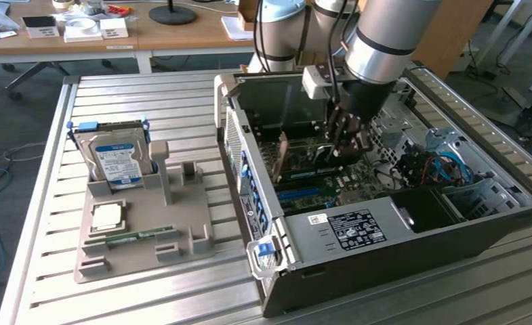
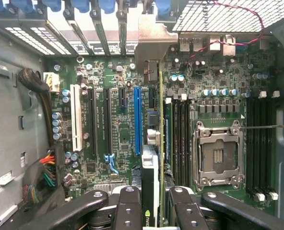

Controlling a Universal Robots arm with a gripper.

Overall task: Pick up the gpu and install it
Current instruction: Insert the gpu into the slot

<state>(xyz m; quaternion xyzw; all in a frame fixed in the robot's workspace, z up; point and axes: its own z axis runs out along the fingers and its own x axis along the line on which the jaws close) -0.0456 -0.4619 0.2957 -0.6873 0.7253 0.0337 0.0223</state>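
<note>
Wrist view: the gpu (image 2: 149, 182) shows edge-on, a thin dark board with a glossy black face and a silver bracket at its far end. The black jaws of the gripper (image 2: 154, 213) clamp it over the green motherboard (image 2: 118, 139), beside a long blue slot (image 2: 137, 120). Whether it touches a slot is hidden. Cut-off pale lettering looks like NVIDIA. The exterior view shows the open grey case (image 1: 428, 230) around it.

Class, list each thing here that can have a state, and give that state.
gpu, gripped on edge over the motherboard.
pincer, shut on the gpu.
computer case, open, on its side.
processor socket, empty.
hard drive, standing in grey holder.
blue slot, empty.
</note>
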